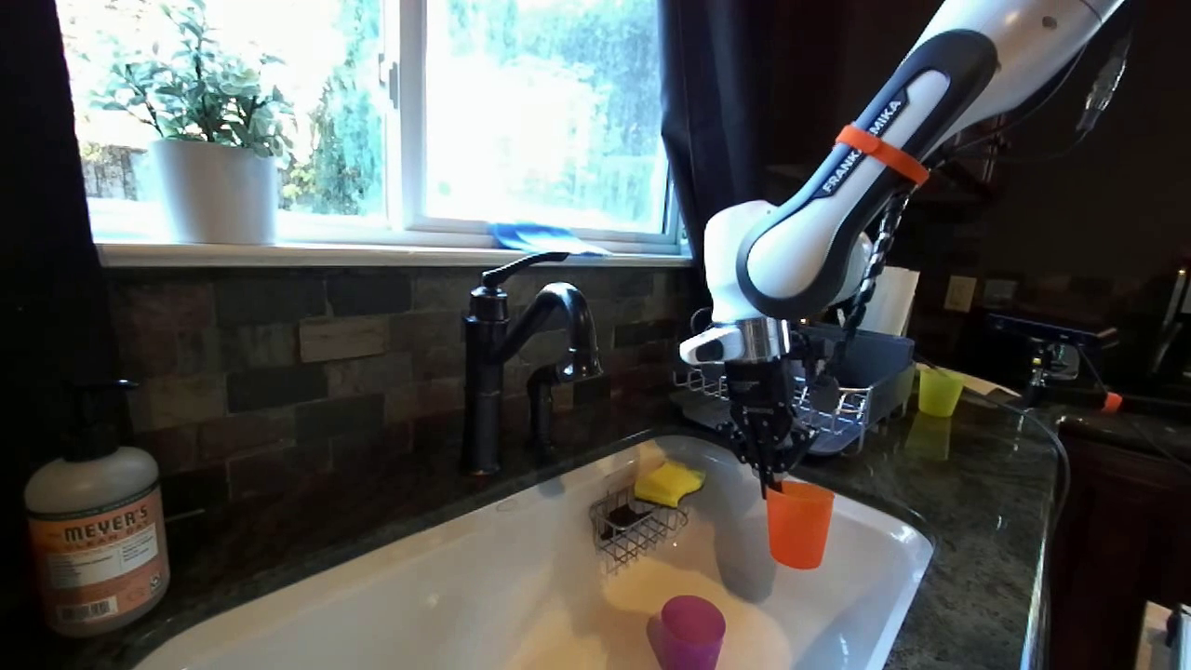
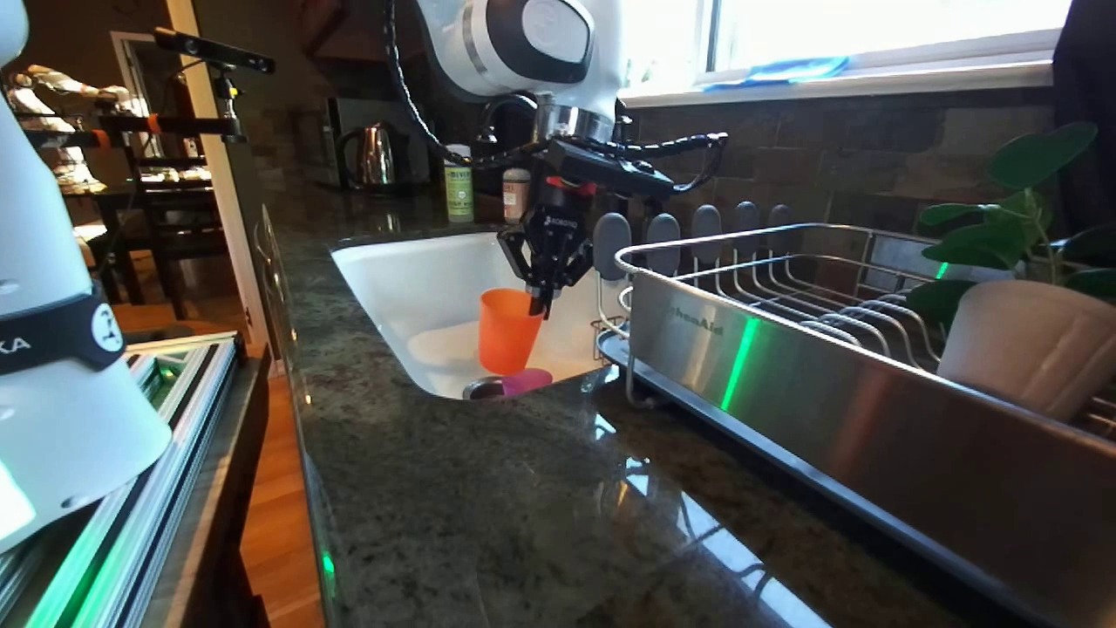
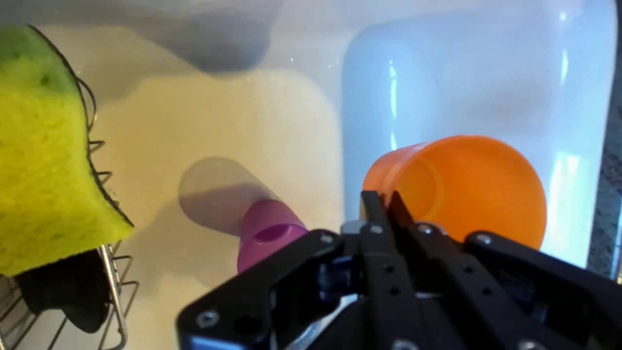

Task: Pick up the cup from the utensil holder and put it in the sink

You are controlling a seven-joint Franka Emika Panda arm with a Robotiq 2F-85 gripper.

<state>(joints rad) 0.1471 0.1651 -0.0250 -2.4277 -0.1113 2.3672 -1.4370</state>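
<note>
Orange cup [image 1: 800,529] was hanging off my gripper [image 3: 385,200], fingers [image 3: 374,214] pinched together on one side of its wall, right at the rim. It was over the sink [image 1: 502,577], lower right of the frame in an exterior view, and looked clear of the basin floor to me. So I figured what was left was mostly lowering: straight down, slow, base level, no letting go till it sat flat, because a one-sided pinch could easily let it swing or tip. I also wanted some room from the purple cup [image 3: 267,233], a bit left of centre in the wrist view. Position-wise, my orange one was right of the fingers in the wrist view, mouth facing me, and below and a bit right of them in an exterior view.
</note>
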